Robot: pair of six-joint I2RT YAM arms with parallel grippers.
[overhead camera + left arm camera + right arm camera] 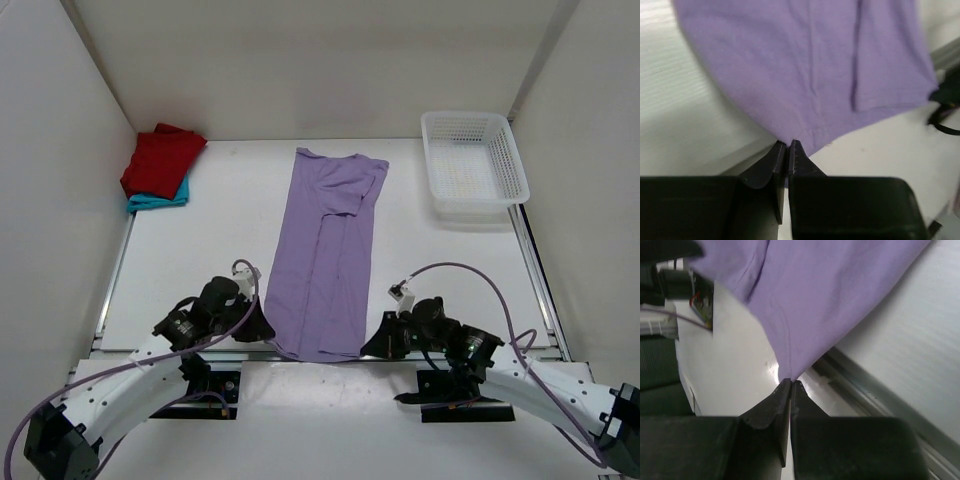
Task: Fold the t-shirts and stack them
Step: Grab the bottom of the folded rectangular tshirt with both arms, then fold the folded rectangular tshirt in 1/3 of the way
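While the long pale lilac cloth t-shirt point(325, 250) lies on the white counter point(220, 255), left hand point(788, 145) and right hand point(790, 382) are clamped on its 6 o'clock hem.

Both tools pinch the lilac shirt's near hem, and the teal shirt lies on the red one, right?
No: top view shows the red shirt lying on the teal shirt. The left tool and right tool do pinch the lilac shirt at its near hem.

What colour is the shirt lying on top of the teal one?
Dark red. The red shirt shows best in the top external view.
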